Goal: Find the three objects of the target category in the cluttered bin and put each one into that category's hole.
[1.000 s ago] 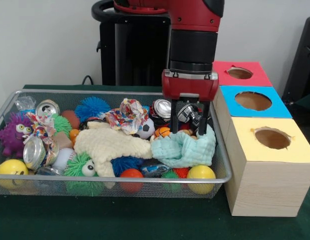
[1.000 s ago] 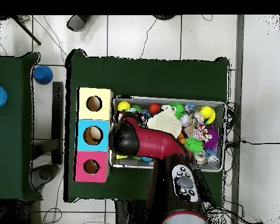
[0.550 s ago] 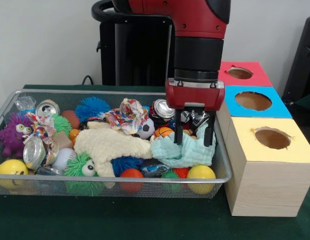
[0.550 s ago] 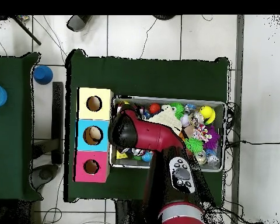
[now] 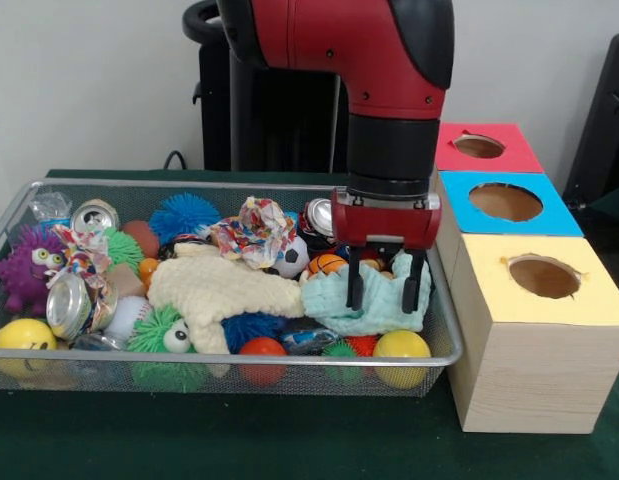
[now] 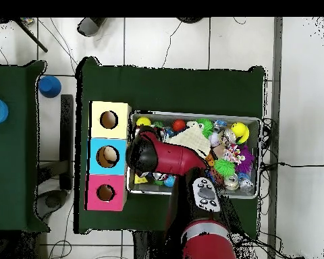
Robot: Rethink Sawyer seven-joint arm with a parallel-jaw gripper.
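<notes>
Wire bin (image 5: 239,362), lower left: clutter of balls, cans, cloths. Centre-right: gripper (image 5: 385,286), fingers apart, straddles the pale green cloth (image 5: 361,302), not yet clamped. Judged step: grasping. Next: close, lift, carry right to a hole in the boxes (image 5: 529,330).

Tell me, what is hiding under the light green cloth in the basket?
The light green cloth lies just behind a red spiky ball and a yellow ball. Anything deeper is covered. The gripper straddles it.
</notes>
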